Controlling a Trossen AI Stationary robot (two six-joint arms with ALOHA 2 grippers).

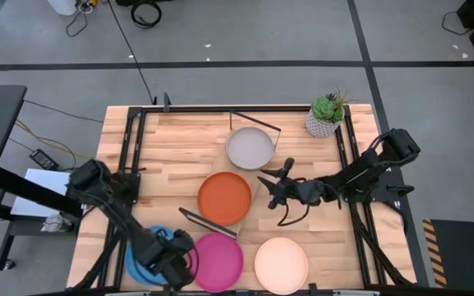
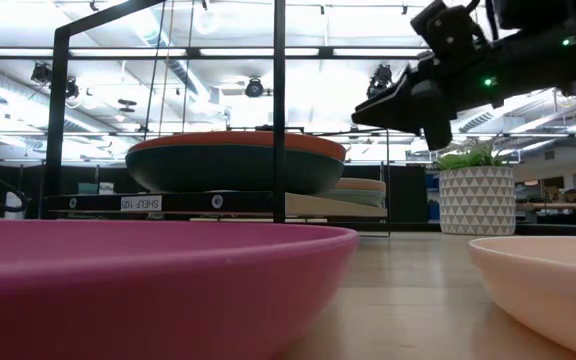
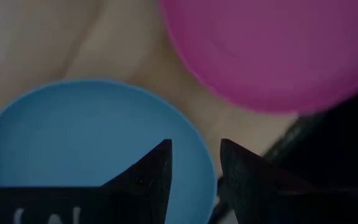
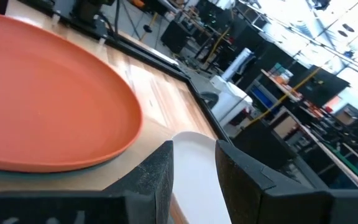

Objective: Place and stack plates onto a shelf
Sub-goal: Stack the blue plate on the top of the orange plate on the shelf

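1. Your left gripper sits at the table's front-left corner, right over the bright blue plate, whose near rim runs between its fingers.
2. Jaws are a narrow gap apart, holding nothing yet (magenta plate lies just beside).
3. The shelf lies toward the table's middle, orange plate on top.
4. Right gripper hovers beside the shelf, slightly parted, empty.

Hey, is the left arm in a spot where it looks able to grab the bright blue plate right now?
Probably yes. The left claw hangs right over the bright blue plate's rim, fingers apart, with nothing lying on the plate. The magenta plate sits close beside it but does not cover that rim.
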